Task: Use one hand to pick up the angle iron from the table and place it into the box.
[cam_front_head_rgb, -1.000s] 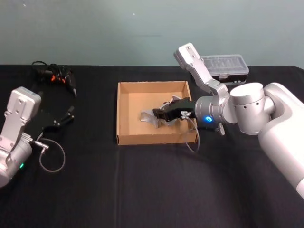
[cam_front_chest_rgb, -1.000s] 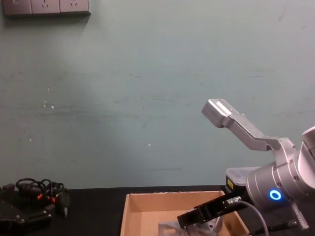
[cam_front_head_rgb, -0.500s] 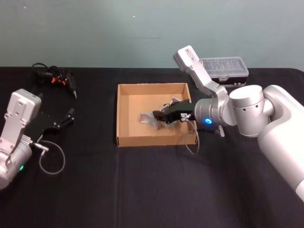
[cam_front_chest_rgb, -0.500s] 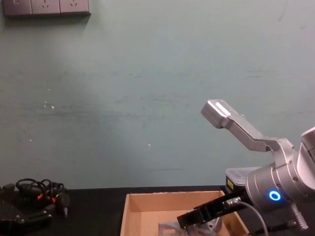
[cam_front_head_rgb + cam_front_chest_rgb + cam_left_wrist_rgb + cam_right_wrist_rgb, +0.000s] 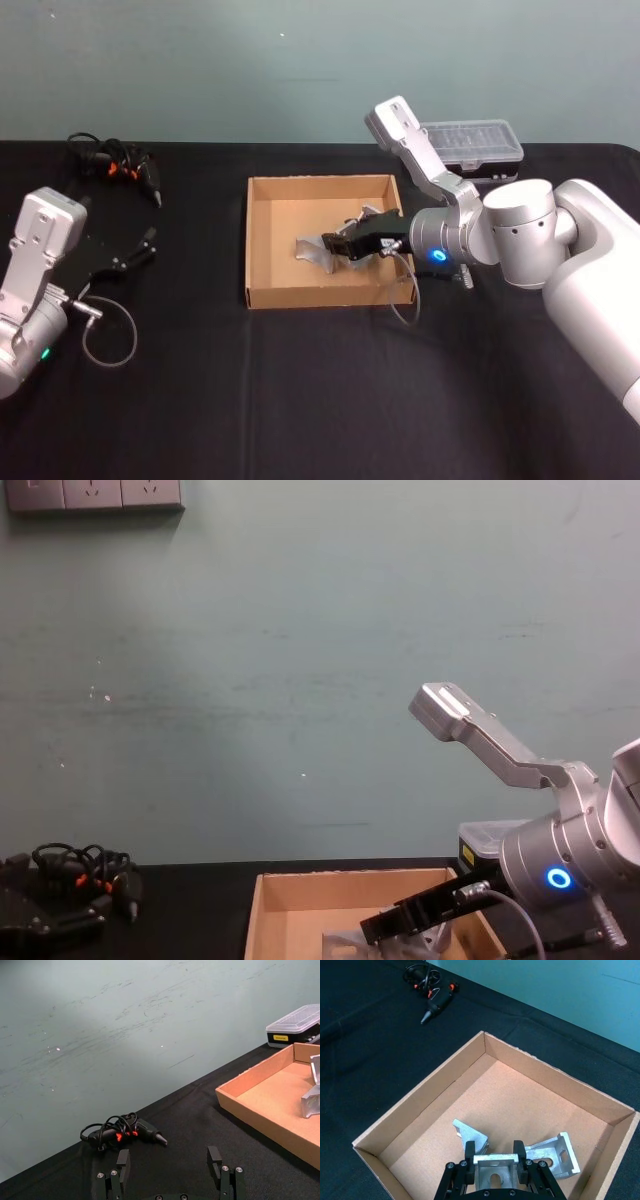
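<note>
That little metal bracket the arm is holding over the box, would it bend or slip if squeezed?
The bracket looks like thick cast metal, so probably stiff and heavy for its size. Its smooth silver faces could slip, though the right gripper pinches flat sides. Dropped into the box, its angular shape likely won't roll.

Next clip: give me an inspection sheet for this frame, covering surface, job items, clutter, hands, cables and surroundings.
Surface: black cloth-covered table.
Job items: tan cardboard box at table centre; two angle irons lie on its floor, one nearer the left, another nearer the right; a third angle iron is clamped in the right hand.
Clutter: clear-lidded black plastic case behind the box on the right; black tool with orange marks at far left.
Hands: right hand over the box interior, shut on an angle iron; left hand open, parked at the left, off the box.
Cables: coiled black cord by the tool; grey cable loop at the left arm.
Surroundings: teal wall, wall sockets.
</note>
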Controlling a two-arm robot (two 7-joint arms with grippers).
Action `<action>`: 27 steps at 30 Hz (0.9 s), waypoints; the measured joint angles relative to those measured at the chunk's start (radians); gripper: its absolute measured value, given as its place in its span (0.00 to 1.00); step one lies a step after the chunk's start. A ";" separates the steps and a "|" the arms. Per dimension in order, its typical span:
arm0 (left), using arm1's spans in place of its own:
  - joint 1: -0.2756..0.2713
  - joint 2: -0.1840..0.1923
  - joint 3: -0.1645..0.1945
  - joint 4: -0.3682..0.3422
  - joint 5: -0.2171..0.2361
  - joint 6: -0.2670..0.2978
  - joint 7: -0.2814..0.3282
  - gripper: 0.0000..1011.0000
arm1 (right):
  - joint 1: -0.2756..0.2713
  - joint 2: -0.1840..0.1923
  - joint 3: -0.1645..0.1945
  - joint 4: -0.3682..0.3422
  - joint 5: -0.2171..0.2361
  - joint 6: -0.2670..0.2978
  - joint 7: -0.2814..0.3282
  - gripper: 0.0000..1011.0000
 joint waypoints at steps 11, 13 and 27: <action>0.000 0.000 0.000 0.000 0.000 0.000 0.000 1.00 | 0.000 0.001 0.000 -0.001 0.000 0.001 -0.003 0.60; 0.000 0.000 0.000 0.000 0.000 0.000 0.000 1.00 | 0.000 0.001 0.000 -0.001 0.000 0.001 -0.003 0.65; 0.000 0.000 0.000 0.000 0.000 0.000 0.000 1.00 | 0.000 0.000 -0.001 -0.001 0.001 0.002 -0.001 0.99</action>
